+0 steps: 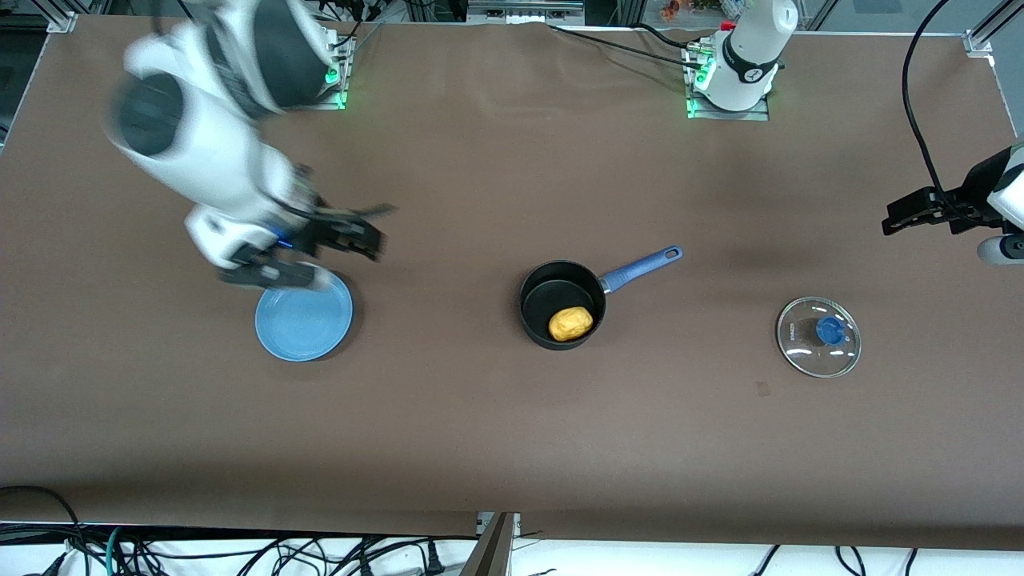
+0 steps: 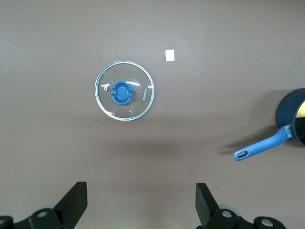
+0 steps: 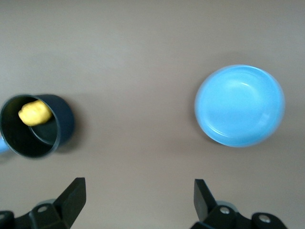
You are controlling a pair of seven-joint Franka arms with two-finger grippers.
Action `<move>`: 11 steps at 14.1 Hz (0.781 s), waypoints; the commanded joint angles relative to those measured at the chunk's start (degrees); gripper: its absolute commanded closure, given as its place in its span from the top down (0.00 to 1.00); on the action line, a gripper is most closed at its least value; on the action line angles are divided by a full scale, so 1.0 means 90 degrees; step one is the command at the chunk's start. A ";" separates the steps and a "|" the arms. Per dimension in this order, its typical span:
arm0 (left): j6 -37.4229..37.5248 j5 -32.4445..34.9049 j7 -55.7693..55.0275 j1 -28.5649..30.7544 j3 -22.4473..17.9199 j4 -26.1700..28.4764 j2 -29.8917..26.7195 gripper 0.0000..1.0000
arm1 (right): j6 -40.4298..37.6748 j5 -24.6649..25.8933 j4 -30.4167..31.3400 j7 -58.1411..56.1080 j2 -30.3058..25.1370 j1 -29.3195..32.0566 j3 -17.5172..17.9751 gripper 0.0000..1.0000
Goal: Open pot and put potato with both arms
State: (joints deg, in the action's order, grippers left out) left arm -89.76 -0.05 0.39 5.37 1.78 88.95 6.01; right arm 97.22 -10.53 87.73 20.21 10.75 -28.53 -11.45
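Fingers of the right gripper (image 1: 320,254) stand wide apart and hold nothing; it moves fast high over the table, well above the blue plate's height, at the right arm's end. From there the pot (image 1: 562,304) lies toward the table's middle, its lid off, the potato (image 1: 570,323) resting inside against the wall nearer the front camera. The pot's blue handle (image 1: 640,269) runs obliquely toward the left arm's end and away from the front camera. The left gripper (image 2: 140,202), also spread wide and empty, hovers at the left arm's end, with the glass lid (image 1: 818,336) flat on the table, knob up, near it. Judging by this layout, the task looks complete.
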 commanded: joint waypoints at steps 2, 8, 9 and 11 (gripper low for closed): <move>0.0090 0.0240 0.0006 -0.0060 0.0027 -0.0186 0.0094 1.00 | -0.0985 0.0680 0.0985 -0.0574 -0.1641 0.1995 0.1611 1.00; 0.0090 0.0191 0.0006 -0.0060 0.0007 -0.0195 0.0094 1.00 | -0.1114 0.0867 0.0780 -0.2118 -0.1780 0.2038 0.0882 1.00; 0.0090 0.0191 0.0006 -0.0060 0.0007 -0.0244 0.0094 1.00 | -0.1134 0.0944 0.0751 -0.2128 -0.1780 0.2038 0.0882 1.00; 0.0110 0.0191 -0.0004 -0.0060 0.0007 -0.0303 0.0103 1.00 | -0.1279 0.1179 0.0556 -0.2274 -0.1722 0.2076 0.0775 1.00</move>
State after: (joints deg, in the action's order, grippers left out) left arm -89.76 0.72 0.39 5.18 1.91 88.48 6.04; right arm 87.09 -1.60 94.38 1.59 -4.97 -10.24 -4.00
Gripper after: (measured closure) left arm 0.000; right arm 0.000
